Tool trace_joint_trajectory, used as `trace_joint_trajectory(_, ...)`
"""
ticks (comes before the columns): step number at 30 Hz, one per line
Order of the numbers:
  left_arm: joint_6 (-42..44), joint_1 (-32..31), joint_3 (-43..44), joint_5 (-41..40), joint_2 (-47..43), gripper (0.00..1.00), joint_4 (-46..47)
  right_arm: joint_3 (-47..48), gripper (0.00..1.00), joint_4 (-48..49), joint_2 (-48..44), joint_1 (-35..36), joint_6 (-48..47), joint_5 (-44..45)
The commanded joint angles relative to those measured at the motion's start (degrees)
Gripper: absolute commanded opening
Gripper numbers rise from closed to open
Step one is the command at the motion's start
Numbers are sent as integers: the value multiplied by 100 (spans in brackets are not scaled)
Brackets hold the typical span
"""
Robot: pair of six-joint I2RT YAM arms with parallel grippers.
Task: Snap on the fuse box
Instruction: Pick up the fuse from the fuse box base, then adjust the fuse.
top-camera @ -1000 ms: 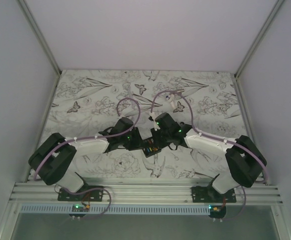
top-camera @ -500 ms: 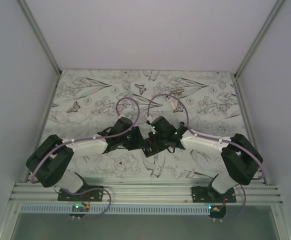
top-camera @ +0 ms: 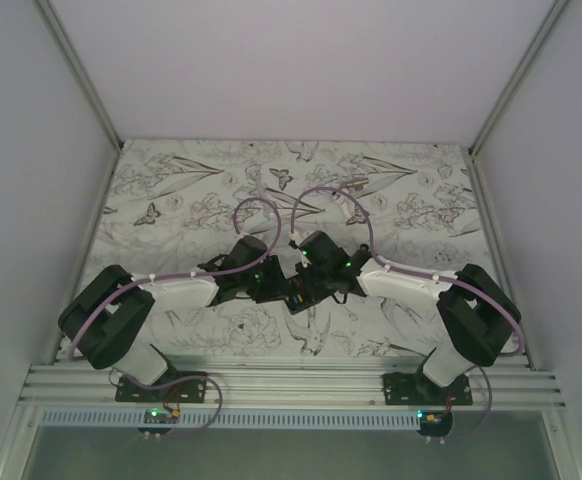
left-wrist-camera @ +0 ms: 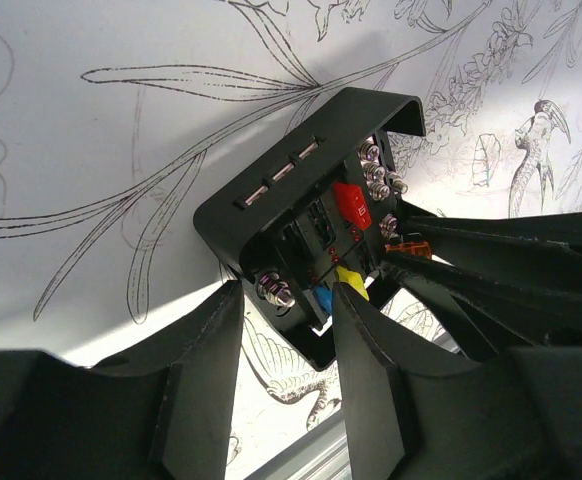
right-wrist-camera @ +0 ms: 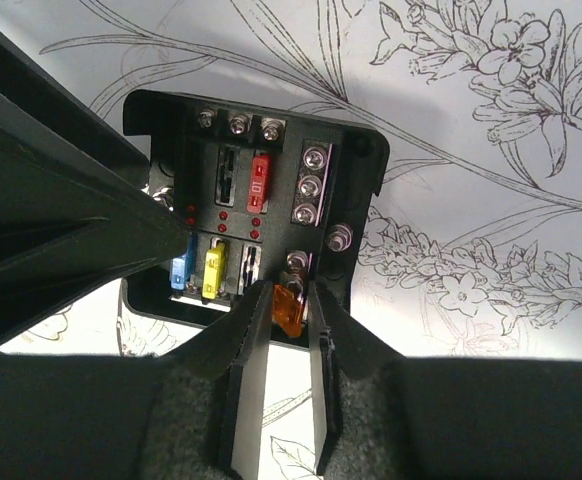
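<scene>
One flowery table (top-camera: 171, 200) carried everything. The fuse box (top-camera: 297, 296), small, black and square, was near the middle of it, a bit closer to the front edge, with its face up. I cannot tell if it lay flat.

The left claw (left-wrist-camera: 286, 300) stood around one corner of the box, one finger outside the wall and one inside. I cannot tell if it squeezed. The right claw (right-wrist-camera: 288, 295) pinched a little orange fuse (right-wrist-camera: 289, 312) at the box's edge.

The box looked light and hard, so it could slide. Its outer walls seemed best to hold, not the red fuse (right-wrist-camera: 260, 180), yellow fuse (right-wrist-camera: 214, 275) or screws (right-wrist-camera: 309, 185).
</scene>
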Motion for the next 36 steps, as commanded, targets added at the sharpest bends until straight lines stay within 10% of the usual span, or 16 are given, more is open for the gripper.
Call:
trace_joint_trajectory(1,-68,-26,-36,-6,107,42,42,211,22,33,22,54,-115,33)
trace_joint_trajectory(11,-100,-20,-96,-118,35,42,37,383,8,-153,-254,46,-224,218)
trace_joint_trajectory(36,644,-2,-374,-723,-1419,49,-804,-55,11,-29,37,-425,19,1254)
